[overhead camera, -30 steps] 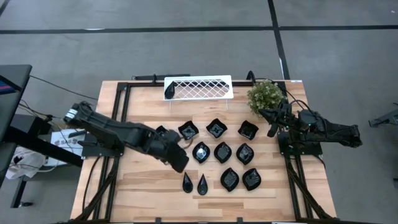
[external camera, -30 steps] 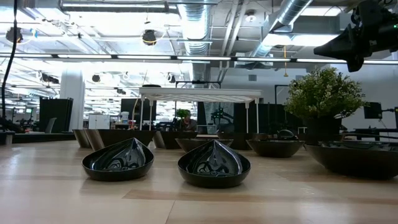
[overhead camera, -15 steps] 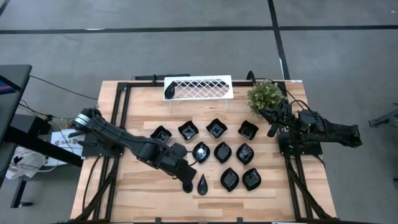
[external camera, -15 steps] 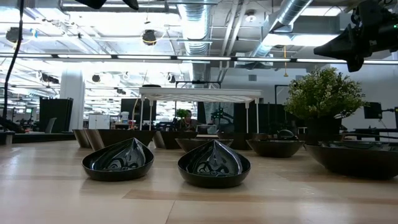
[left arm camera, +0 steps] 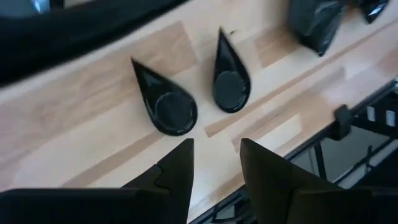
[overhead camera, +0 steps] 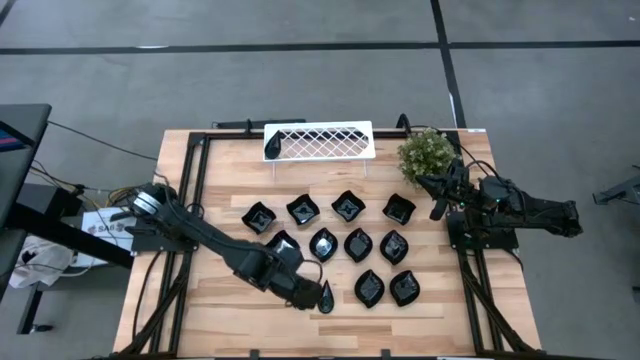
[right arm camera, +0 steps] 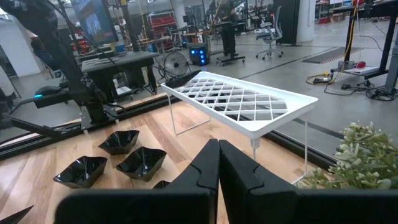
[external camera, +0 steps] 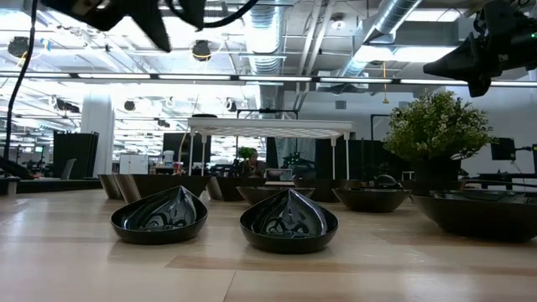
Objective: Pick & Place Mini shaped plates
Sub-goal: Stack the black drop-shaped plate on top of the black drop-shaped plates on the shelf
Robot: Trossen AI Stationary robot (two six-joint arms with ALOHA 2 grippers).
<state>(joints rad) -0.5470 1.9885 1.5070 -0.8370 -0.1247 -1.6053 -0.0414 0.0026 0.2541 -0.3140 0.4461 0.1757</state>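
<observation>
- Plates lay spread over the middle of the wooden surface, glossy black, in three loose rows.
- Far row: four wavy-edged square dishes, from one at the left to one at the right.
- Middle row: leaf-shaped dishes, among them one near the centre.
- Near row: two narrow teardrop dishes at the left and two broader ones, such as, to their right.
- Left end effector hovered over the near-left teardrop plate, which the arm hid from above.
- Its fingers stood apart with nothing between them; in the left wrist view both teardrops lay flat on the wood just beyond the tips, not touching each other.
- Second teardrop lay just right of that end effector.
- Right end effector waited at the far right edge of the surface, beside the plant, raised above the wood; its fingers were pressed together and held nothing.
- Rack, a white lattice on thin legs, stood at the far edge, left of the plant.
- One more black plate sat at the rack's left end; whether on or under the lattice was unclear.
</observation>
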